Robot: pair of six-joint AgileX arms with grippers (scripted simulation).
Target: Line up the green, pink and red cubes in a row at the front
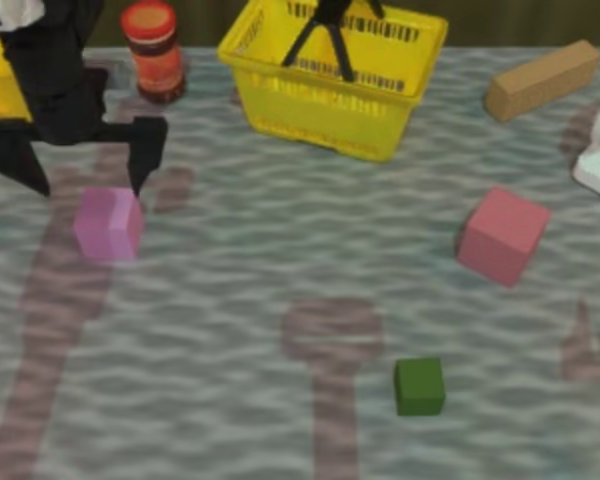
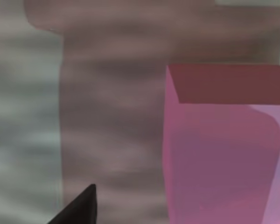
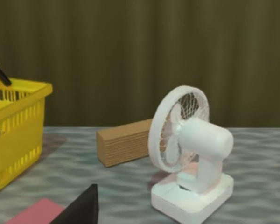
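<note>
Three cubes sit well apart on the desk (image 1: 280, 260): pink cube (image 1: 108, 222) left, red cube (image 1: 502, 235) right and turned askew, green cube (image 1: 419, 386) nearest the front. Left gripper (image 1: 85, 165) hovers just behind the pink one, fingers (image 1: 145, 150) spread apart. Right gripper's fingers cannot be told.

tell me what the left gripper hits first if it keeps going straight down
Likely the pink cube: the left gripper, fingers spread, hangs just behind and above it. Depth is unclear, so one finger may pass beside it to the table.
</note>
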